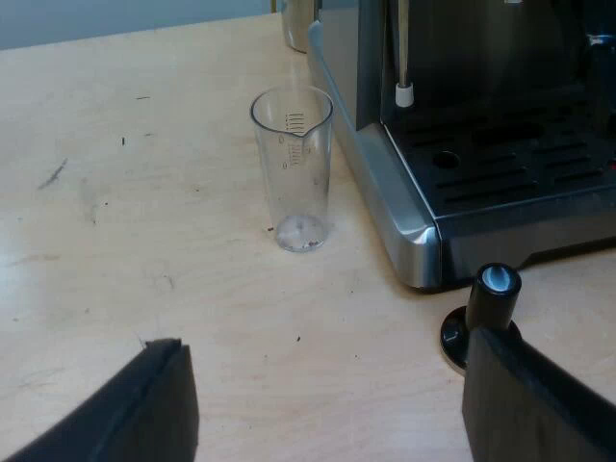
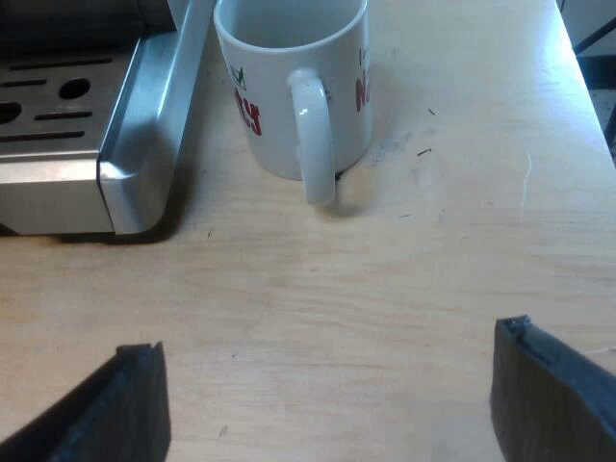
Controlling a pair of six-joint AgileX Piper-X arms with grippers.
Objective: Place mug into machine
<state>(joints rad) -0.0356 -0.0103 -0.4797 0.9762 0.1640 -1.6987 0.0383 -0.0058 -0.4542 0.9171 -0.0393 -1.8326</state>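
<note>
My right gripper [image 2: 327, 399] is spread wide, holding nothing, low over the table [image 2: 404, 289]. Straight ahead the mug [image 2: 279, 91] stands upright on it, handle [image 2: 316, 144] turned back toward me, just beside the espresso machine [image 2: 144, 125] at its front corner. I judge this arm the one to reach.
</note>
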